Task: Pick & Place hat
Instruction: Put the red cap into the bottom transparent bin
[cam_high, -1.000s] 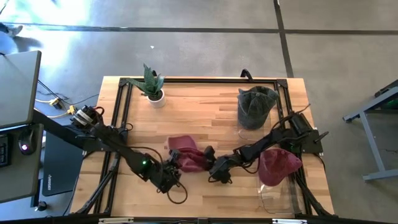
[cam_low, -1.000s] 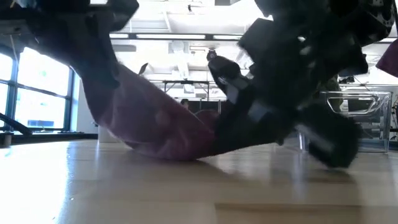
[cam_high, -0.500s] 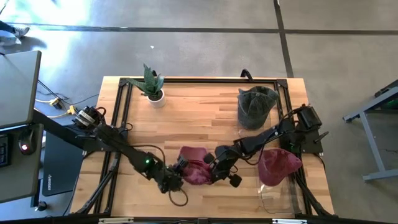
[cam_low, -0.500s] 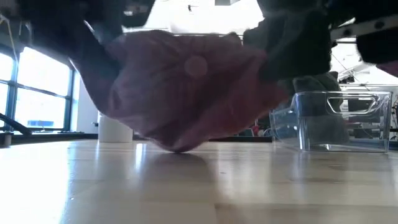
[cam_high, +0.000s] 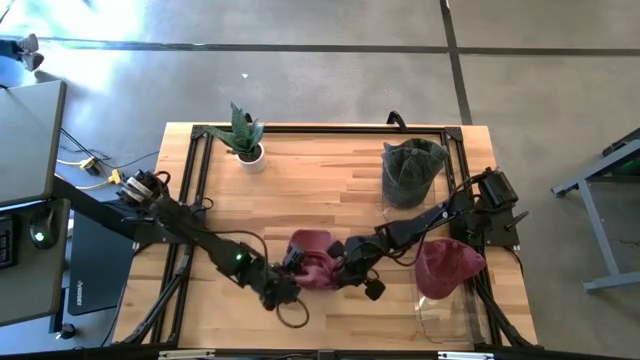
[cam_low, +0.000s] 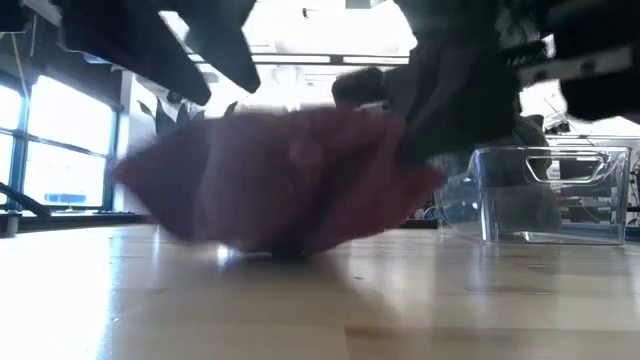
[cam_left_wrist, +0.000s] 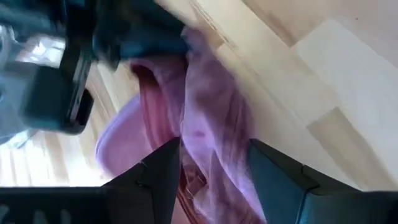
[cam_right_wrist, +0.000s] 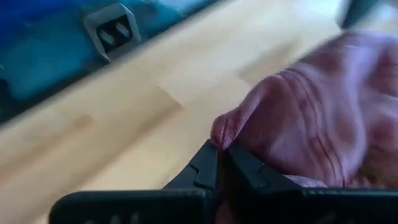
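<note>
The hat (cam_high: 312, 258) is sagging back toward the bench (cam_high: 330, 170) as the left gripper (cam_high: 290, 274) is spreading; the right gripper (cam_right_wrist: 219, 163) is pinching its edge alone, so it may slip.

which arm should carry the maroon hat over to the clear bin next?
Right. The right tool is pinched shut on the maroon hat fabric, and that arm sits on the clear bin side. The left tool has its fingers apart around the cloth, not gripping, and is farther from the bin.
</note>
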